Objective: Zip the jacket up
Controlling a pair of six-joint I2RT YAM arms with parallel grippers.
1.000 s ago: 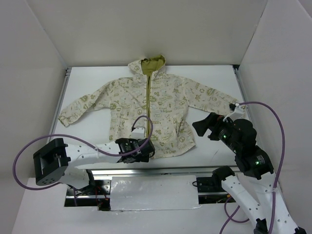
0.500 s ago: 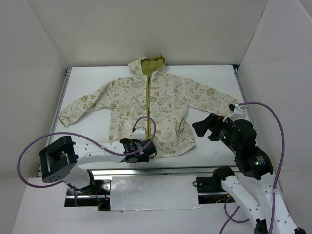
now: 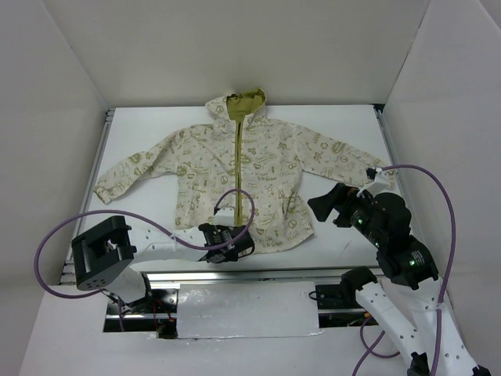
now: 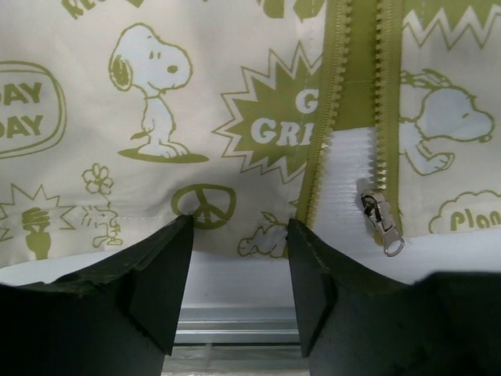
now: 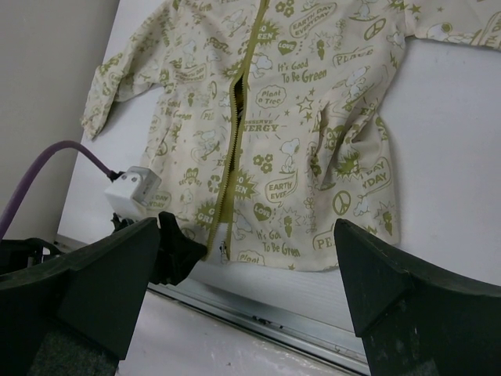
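Note:
The jacket (image 3: 266, 160) lies flat on its back on the white table, hood at the far side, cream with olive doodles. Its olive zipper (image 3: 236, 157) runs down the middle; at the hem the two sides stand apart with table showing between them. The slider (image 4: 380, 218) sits at the bottom of the right-hand zipper tape, its pull hanging down. My left gripper (image 3: 237, 244) is open and low at the hem; in the left wrist view (image 4: 239, 235) its jaws straddle the hem just left of the slider, holding nothing. My right gripper (image 3: 330, 206) is open and empty, raised beside the jacket's lower right corner.
A metal rail (image 3: 235, 276) runs along the table's near edge just below the hem. White walls close in the table (image 3: 344, 133) on three sides. Purple cables loop over both arms, one (image 3: 243, 205) over the jacket's lower front.
My left gripper has come down a little at the hem, near the zipper's bottom. My right arm has barely moved.

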